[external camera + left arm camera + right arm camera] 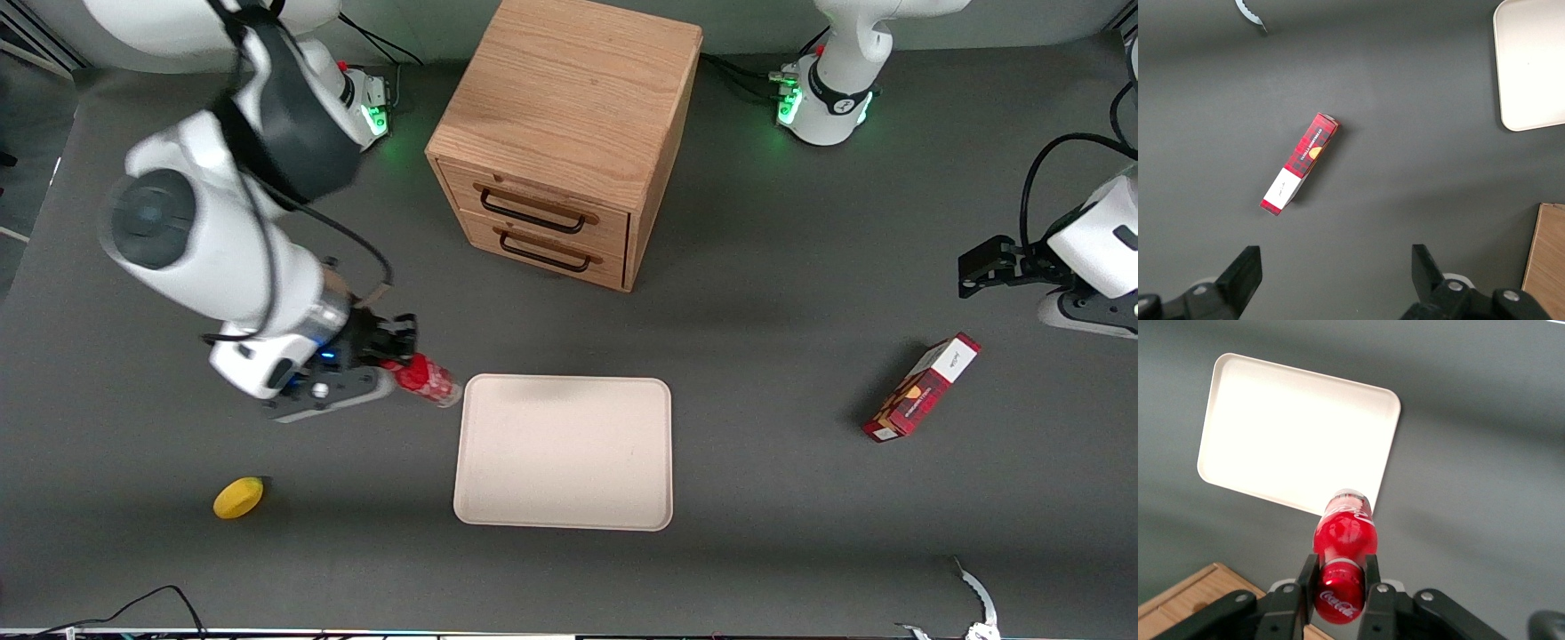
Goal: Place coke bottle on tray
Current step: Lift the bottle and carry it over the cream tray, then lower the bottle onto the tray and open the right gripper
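My gripper (396,357) is shut on the coke bottle (427,377), a small red bottle with a red cap and white lettering. It holds the bottle by the neck, tilted, above the table just beside the corner of the tray (564,452) on the working arm's end. In the right wrist view the fingers (1306,577) clamp the bottle (1344,532) below its cap, and the bottle's base hangs over the rim of the cream tray (1285,427). The tray is bare.
A wooden two-drawer cabinet (564,133) stands farther from the front camera than the tray. A yellow lemon (238,497) lies nearer the camera, toward the working arm's end. A red-and-white carton box (923,388) lies toward the parked arm's end and shows in the left wrist view (1299,164).
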